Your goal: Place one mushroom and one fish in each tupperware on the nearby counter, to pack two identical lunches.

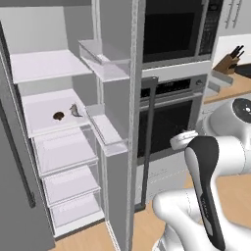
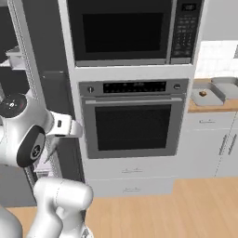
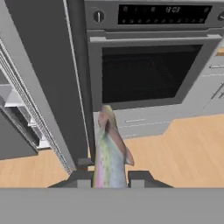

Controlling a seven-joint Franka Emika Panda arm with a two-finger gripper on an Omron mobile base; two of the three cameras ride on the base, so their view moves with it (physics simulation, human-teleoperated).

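A fish [image 3: 110, 153] was held between the 2 fingers [image 3: 140, 178] in the hand view, its body pointing away from the hand toward the oven [image 3: 144, 65], with the wooden floor below it. The fingers were closed narrowly on the fish at its near end.

In the left base view the fridge [image 1: 63, 137] stood open, and on its middle shelf [image 1: 44, 122] 1 mushroom [image 1: 58, 116] and 1 more fish [image 1: 76, 111] were seen lying near each other, toward the shelf's right edge. In the right base view 2 tupperwares [image 2: 208, 96] were seen on the counter [image 2: 211, 106], near its left end beside the oven column; a small brown item, judged to be a mushroom, lay in the nearer one, and the far one [image 2: 227, 83] was partly cut off by the picture's edge, so its contents could not be told.

The step in hand was judged to be the carrying of a fish from the fridge to the counter. The task was judged to be part done, since items were left on the fridge shelf.

For the next move, the hand would have to be swung right, past the oven front, and brought over a tupperware lacking a fish before the grip was released. Which tray that was could not be settled from these views.
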